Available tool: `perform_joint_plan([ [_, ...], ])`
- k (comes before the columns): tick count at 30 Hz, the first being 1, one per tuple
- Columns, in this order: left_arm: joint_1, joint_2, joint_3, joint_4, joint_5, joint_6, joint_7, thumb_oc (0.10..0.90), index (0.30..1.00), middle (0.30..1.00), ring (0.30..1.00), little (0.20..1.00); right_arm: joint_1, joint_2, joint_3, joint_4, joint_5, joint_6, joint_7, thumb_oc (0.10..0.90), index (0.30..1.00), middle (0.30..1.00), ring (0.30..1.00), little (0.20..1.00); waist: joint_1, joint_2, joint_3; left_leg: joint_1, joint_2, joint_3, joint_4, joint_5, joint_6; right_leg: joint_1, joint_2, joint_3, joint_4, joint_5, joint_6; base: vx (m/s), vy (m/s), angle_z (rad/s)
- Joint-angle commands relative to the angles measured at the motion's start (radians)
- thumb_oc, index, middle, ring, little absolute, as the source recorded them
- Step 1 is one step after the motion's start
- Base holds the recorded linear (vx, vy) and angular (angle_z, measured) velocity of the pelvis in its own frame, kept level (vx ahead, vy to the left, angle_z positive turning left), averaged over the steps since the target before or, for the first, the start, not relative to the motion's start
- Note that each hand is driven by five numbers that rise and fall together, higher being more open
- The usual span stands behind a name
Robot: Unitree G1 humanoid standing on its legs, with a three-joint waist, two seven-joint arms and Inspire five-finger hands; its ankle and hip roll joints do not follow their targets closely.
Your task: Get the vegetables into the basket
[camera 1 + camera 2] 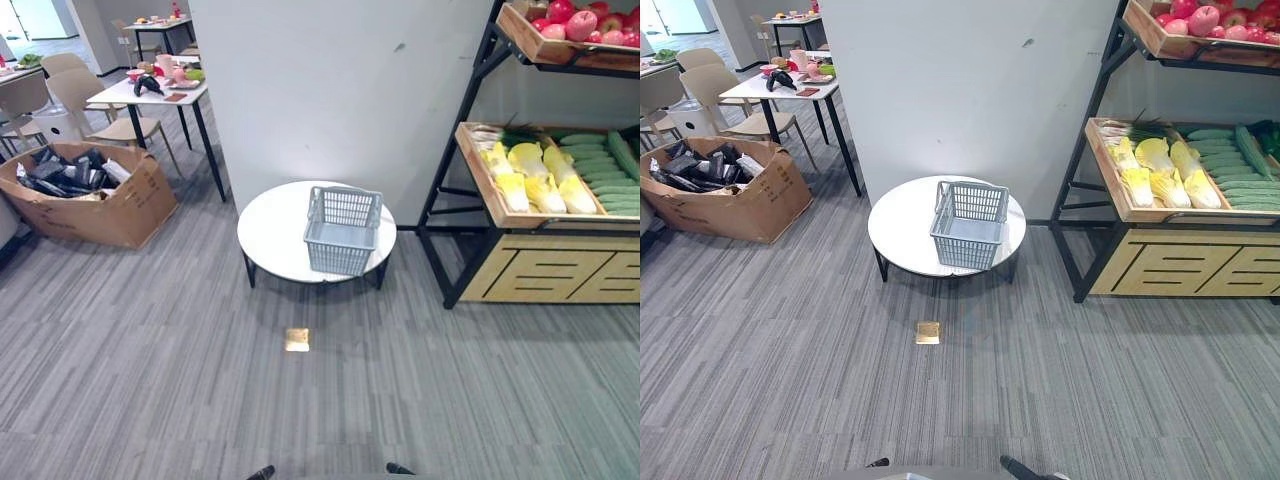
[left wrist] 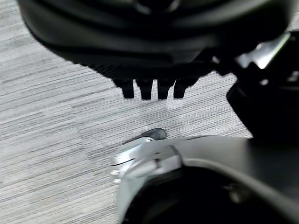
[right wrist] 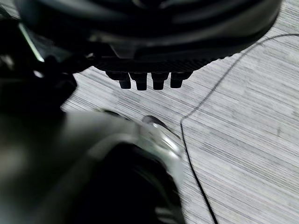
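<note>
On the grey carpet ahead of me stands a low round white table (image 1: pixel 275 235), and the grey basket (image 1: pixel 342 230) sits on its right half, upright, nothing visible inside. The vegetables (image 1: pixel 560 178) lie well apart from it, off to my right, in a wooden tray (image 1: pixel 478 170) on the middle level of a black-framed shelf rack (image 1: pixel 455 225): pale yellow-green cabbages on the near side, long green cucumbers beside them. A higher tray (image 1: pixel 525 40) holds red apples and is cut off at the picture's edge, as is the far end of the cucumbers. A white pillar (image 1: pixel 330 90) rises right behind the table. A small tan square (image 1: pixel 297 340) lies on the floor between me and the table. To my left, an open cardboard box (image 1: pixel 95 200) of dark odds and ends, with white tables and chairs (image 1: pixel 110 110) beyond it. My left hand (image 2: pixel 149 60) hangs over bare carpet, its fingers (image 2: pixel 145 88) spread open, only their blunt tips showing, holding nothing; my right hand (image 3: pixel 149 51) hangs likewise, open and empty
</note>
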Motion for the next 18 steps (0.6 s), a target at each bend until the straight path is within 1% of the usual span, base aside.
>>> perform_joint_plan([
  [1,-0.075,-0.045,-0.009,0.027,0.005,-0.034,-0.017,0.9,1.0,1.0,1.0,1.0,-0.069,0.028,0.026,0.041,-0.004,-0.036,0.029,0.9,1.0,1.0,1.0,1.0,-0.01,-0.013,0.018,0.05,0.035,0.051,-0.053,-0.023,-0.069,0.069,-0.09,-0.013,-0.168,0.144,0.141,0.0,0.0,0.0],
  [8,-0.068,-0.047,0.013,0.03,-0.042,-0.037,-0.038,0.9,1.0,1.0,1.0,1.0,-0.062,0.031,0.027,0.047,-0.001,-0.039,0.034,0.9,1.0,1.0,1.0,1.0,-0.008,-0.013,0.018,0.051,0.035,0.05,-0.053,-0.025,-0.07,0.071,-0.089,-0.014,-0.168,0.143,0.141,0.0,0.0,0.0],
  [18,-0.074,-0.052,-0.01,0.029,-0.013,-0.036,-0.038,0.9,1.0,1.0,1.0,1.0,-0.061,0.029,0.021,0.054,0.009,-0.034,0.041,0.9,1.0,1.0,1.0,1.0,-0.007,-0.01,0.02,0.055,0.033,0.047,-0.053,-0.029,-0.069,0.076,-0.09,-0.014,-0.168,0.139,0.142,0.0,0.0,0.0],
])
